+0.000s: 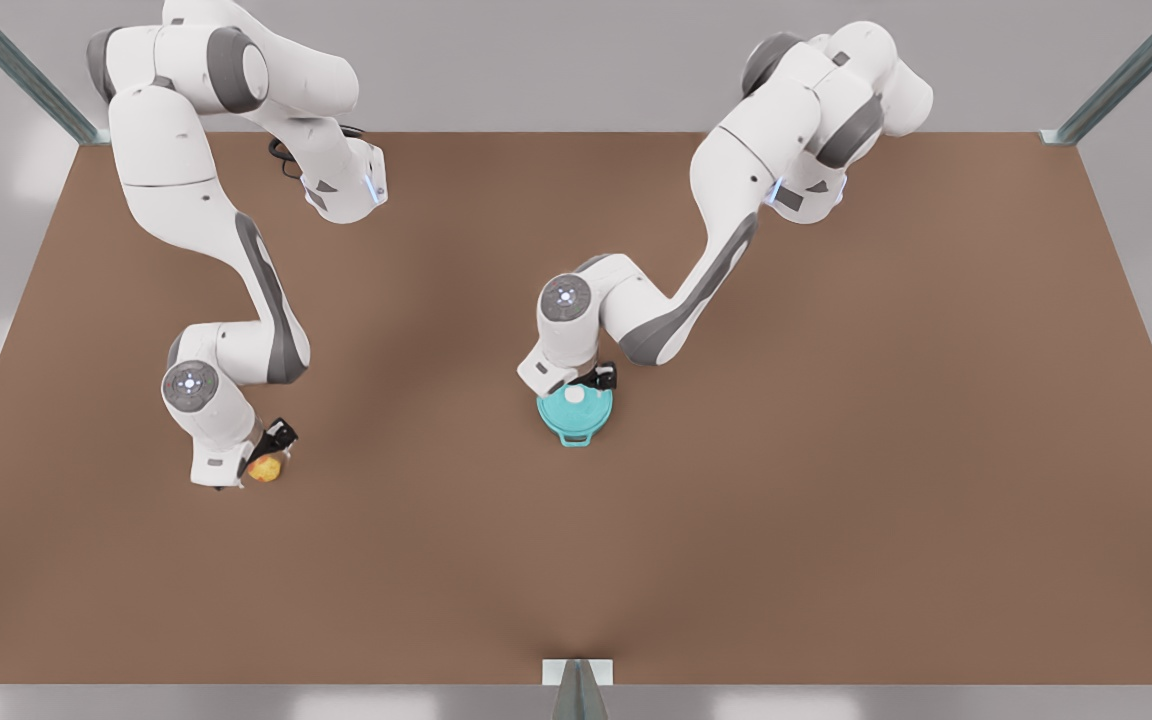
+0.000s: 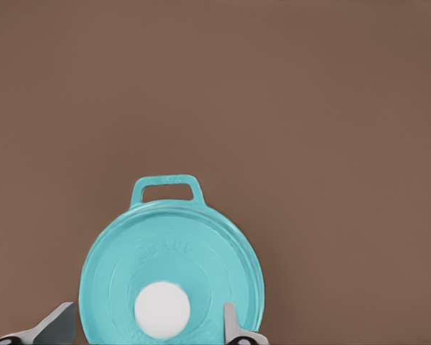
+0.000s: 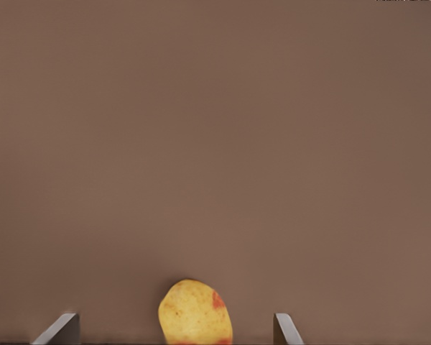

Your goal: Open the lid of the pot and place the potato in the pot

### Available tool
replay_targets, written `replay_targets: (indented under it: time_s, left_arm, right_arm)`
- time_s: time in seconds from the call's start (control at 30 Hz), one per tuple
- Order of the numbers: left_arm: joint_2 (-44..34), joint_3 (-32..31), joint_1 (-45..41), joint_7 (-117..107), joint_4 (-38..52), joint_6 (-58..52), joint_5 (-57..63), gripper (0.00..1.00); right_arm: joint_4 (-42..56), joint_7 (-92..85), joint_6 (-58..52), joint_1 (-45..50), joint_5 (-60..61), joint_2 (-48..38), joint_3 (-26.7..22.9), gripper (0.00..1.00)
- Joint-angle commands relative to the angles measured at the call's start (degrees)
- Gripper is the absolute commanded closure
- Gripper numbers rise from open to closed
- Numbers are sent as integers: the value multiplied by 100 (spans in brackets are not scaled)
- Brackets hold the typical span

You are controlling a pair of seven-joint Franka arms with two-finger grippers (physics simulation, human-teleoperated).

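The teal pot lid (image 1: 581, 410) with its white knob (image 2: 162, 309) lies shut on the teal pot (image 1: 576, 434) near the table's middle. Only one loop handle (image 2: 165, 188) of the pot shows beyond the lid. My left gripper (image 1: 586, 385) hangs just above the lid, open, its fingers (image 2: 57, 327) standing wide on either side of the knob. At the front view's left, the yellow-orange potato (image 1: 264, 468) rests on the table. My right gripper (image 1: 261, 455) is low over it and open, and the potato (image 3: 195, 313) sits between the fingers (image 3: 284, 327) without touching them.
The brown table (image 1: 836, 450) stretches wide around both objects. Metal frame posts (image 1: 576, 690) stand at the front edge's middle and at the back corners.
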Motion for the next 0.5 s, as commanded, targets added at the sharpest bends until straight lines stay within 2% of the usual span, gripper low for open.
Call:
replay_targets:
  time_s: [0.0,0.3,0.47]
  left_arm:
    - [86,14,7,-2021,9,433,125,0]
    - [113,14,-107,-2074,-202,583,204,0]
    - [183,14,-107,-2074,-228,592,292,0]
  right_arm:
    - [7,-1224,-52,1,4,11,0,0]
    - [226,-1145,-1185,1,13,310,-9,0]
    - [824,-1153,-1686,10,39,635,-9,0]
